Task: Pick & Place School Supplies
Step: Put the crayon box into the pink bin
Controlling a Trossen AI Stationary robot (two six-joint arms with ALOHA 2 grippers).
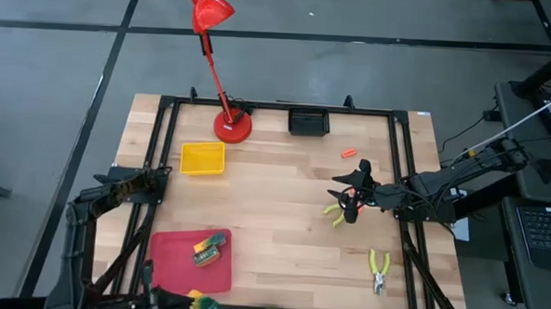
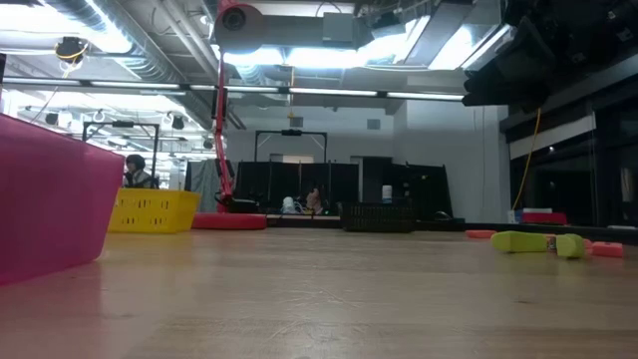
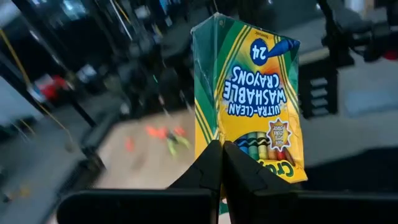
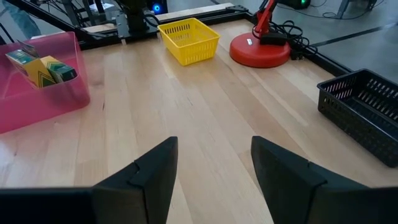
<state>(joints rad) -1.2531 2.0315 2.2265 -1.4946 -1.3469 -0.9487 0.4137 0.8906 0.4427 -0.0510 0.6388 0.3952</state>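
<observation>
left gripper at near left table edge, fingers pinched together on a crayon box. right gripper right of centre, fingers spread apart.

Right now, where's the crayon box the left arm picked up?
The crayon box is clamped in the left tool; in the high view it shows at the table's near edge, just past the red tray's corner.

A light wooden table stands on a grey concrete floor crossed by dark lines, while long ceiling lights shine over black metal frames and a seated person in the room behind.
</observation>
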